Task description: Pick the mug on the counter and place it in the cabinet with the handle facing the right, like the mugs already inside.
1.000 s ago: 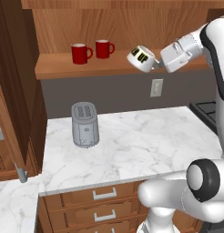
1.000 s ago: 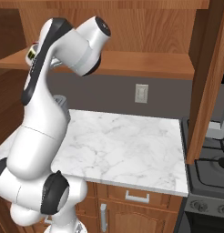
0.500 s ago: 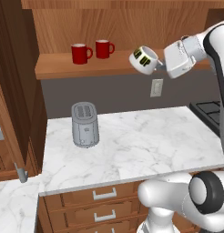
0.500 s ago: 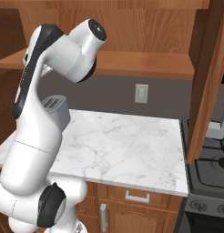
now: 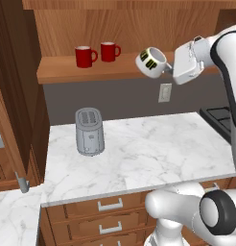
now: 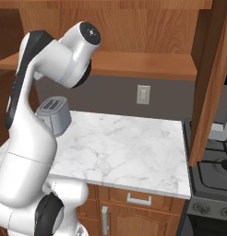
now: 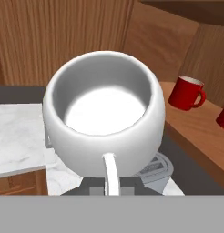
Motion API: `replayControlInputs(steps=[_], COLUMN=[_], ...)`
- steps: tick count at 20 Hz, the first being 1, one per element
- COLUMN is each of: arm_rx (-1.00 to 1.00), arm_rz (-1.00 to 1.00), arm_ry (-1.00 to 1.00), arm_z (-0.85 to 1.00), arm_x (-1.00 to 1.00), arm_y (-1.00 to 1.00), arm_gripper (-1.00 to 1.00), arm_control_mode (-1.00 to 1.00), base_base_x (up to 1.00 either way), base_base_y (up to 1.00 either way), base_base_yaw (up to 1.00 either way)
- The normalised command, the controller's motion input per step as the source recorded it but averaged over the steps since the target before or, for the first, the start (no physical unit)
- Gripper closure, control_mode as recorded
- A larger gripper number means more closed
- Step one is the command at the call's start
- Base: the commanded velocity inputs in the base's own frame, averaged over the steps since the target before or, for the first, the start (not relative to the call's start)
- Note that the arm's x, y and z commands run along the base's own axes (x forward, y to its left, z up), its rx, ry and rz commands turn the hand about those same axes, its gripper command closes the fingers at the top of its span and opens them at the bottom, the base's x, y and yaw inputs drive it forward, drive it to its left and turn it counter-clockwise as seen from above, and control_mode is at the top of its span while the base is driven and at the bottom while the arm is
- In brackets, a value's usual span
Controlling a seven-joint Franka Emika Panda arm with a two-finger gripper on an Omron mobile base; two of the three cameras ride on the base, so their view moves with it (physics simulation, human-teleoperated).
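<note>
The white mug (image 5: pixel 151 61) with its black-and-yellow patch hangs tilted in the air, level with the cabinet shelf (image 5: pixel 62 73) and to the right of the two red mugs. My gripper (image 5: pixel 167 68) is shut on the mug from the right. In the hand view the mug (image 7: pixel 104 118) opens toward the camera, and its handle (image 7: pixel 110 175) points back at the hand between the hidden fingertips. The marble counter (image 5: pixel 153 149) lies well below. The cabinet's wooden back and shelf (image 6: pixel 143 64) also appear in the right base view.
Two red mugs (image 5: pixel 84 56) (image 5: pixel 109 51) stand on the shelf's left part. A grey toaster (image 5: pixel 89 130) sits on the counter's left side. A wall outlet (image 5: pixel 164 92) is below the mug. The open cabinet door (image 6: pixel 210 83) hangs at right above a stove (image 6: pixel 212 179).
The mug has stayed almost in place beside the shelf while the wrist turned and the hand dropped slightly. The elbow swung left and slightly down, uncovering the toaster in the right base view.
</note>
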Motion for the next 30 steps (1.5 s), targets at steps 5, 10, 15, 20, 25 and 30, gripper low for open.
replayControlInputs(steps=[5, 10, 15, 20, 25, 30], arm_rx=[0.00, 0.00, 0.00, 0.00, 0.00, 0.00], arm_rz=[-0.03, 0.00, 0.00, 0.00, 0.00, 0.00], arm_ry=[0.00, 0.00, 0.00, 0.00, 0.00, 0.00], arm_z=[0.01, 0.00, 0.00, 0.00, 0.00, 0.00], arm_x=[0.20, 0.25, 0.23, 0.18, 0.14, 0.12], arm_y=[-0.03, -0.07, -0.12, -0.08, -0.03, -0.06], arm_gripper=[1.00, 1.00, 1.00, 1.00, 1.00, 1.00], arm_control_mode=[-1.00, -1.00, -1.00, -1.00, -1.00, -1.00], base_base_x=[0.00, 0.00, 0.00, 0.00, 0.00, 0.00], base_base_y=[0.00, 0.00, 0.00, 0.00, 0.00, 0.00], base_base_yaw=[0.00, 0.00, 0.00, 0.00, 0.00, 0.00])
